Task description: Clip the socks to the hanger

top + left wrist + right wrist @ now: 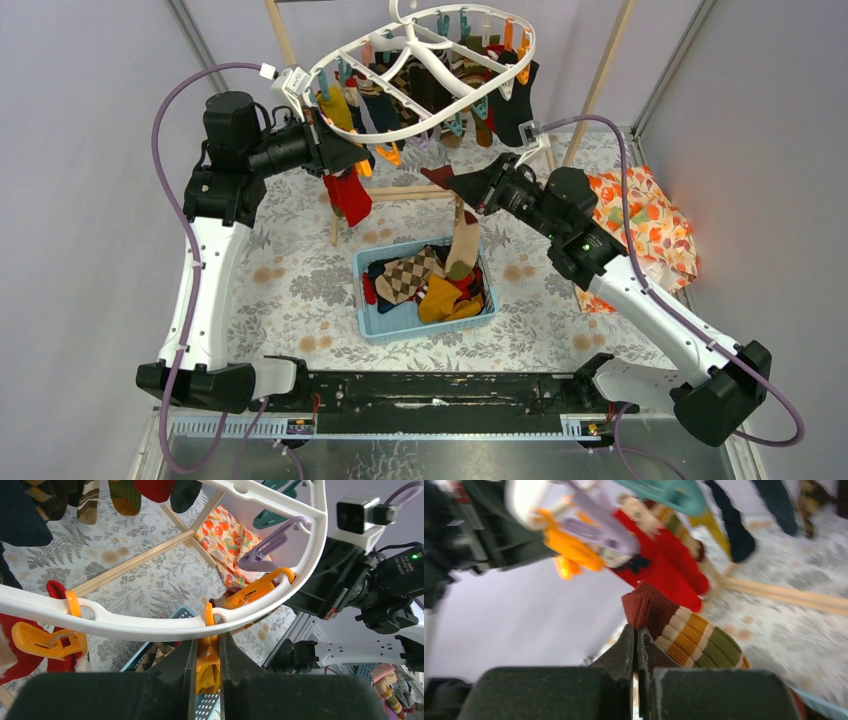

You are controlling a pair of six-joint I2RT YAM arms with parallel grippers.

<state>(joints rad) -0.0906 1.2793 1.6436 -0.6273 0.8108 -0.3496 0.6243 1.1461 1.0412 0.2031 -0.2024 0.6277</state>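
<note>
Your right tool (636, 639) is clamped shut on the maroon cuff of the striped sock (694, 637), apparently at its very edge, though that view is blurred. Your left tool (206, 652) pinches an orange clip (208, 672) on the near-left rim of the hanger (150, 629). Several socks (510, 100) already hang there, and more lie in the basket (430, 324). Both arms are raised, the right reaching left over the basket, toward that clip.
</note>
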